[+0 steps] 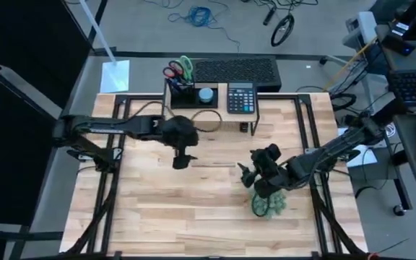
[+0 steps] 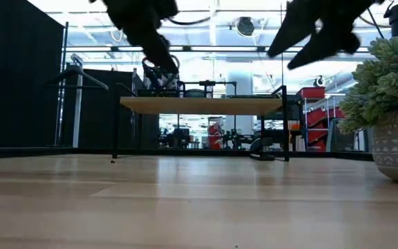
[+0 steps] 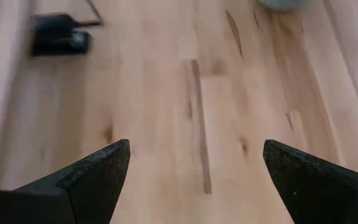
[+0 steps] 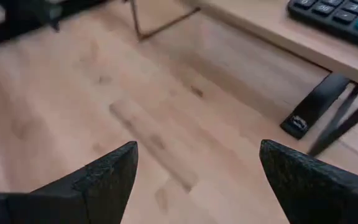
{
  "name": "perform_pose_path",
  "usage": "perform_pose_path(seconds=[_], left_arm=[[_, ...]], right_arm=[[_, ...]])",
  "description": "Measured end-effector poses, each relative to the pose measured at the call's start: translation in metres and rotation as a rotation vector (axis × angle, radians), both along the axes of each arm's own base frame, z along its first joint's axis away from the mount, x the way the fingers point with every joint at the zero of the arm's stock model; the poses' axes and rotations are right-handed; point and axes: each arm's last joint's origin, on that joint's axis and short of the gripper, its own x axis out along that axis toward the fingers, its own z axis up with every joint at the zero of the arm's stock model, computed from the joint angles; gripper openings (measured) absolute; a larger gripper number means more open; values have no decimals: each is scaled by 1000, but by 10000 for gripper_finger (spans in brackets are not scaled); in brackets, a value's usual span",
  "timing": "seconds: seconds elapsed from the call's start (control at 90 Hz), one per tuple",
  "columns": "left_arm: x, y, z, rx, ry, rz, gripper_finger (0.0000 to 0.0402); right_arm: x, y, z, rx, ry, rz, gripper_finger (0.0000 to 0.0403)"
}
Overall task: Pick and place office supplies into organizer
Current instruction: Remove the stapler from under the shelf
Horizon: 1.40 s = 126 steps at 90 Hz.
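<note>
Over mid-table, left gripper & right gripper hover w/ jaws wide, empty.

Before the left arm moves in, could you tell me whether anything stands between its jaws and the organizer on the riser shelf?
Nothing visible does. The left gripper, jaws open and empty, hangs over bare table in front of the riser shelf. The organizer sits on top with scissors upright in it.

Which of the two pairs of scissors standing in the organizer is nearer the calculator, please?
The green-handled scissors. In the high view they stand in the organizer on the calculator side of the red-handled scissors, which sit toward the organizer's far end.
</note>
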Motion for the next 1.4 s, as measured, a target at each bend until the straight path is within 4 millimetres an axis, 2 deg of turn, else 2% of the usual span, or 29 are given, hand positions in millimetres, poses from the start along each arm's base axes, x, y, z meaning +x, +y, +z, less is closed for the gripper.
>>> perform_pose_path(seconds=[0.222, 0.378, 0.478, 0.678, 0.9, 1.122, 1.4], left_arm=[[-32, -1, -21, 54, -190, 56, 356], [-39, 1, -36, 40, -401, 227, 356], [-43, 3, -44, 26, -529, 322, 356], [-49, 3, -57, 40, -515, 343, 356], [-49, 3, -59, 38, -499, 334, 356], [-50, 3, -61, 57, -466, 318, 356], [-50, 3, -61, 56, -467, 318, 356]], right_arm=[[19, -23, -37, -34, -55, 8, 320], [39, -39, -58, -95, -18, -28, 320], [48, -49, -71, -139, -28, -110, 320], [53, -69, -90, -191, -69, -313, 320], [55, -88, -108, -190, -53, -408, 320], [54, -107, -109, -197, -64, -492, 320], [53, -120, -109, -193, -48, -523, 320]])
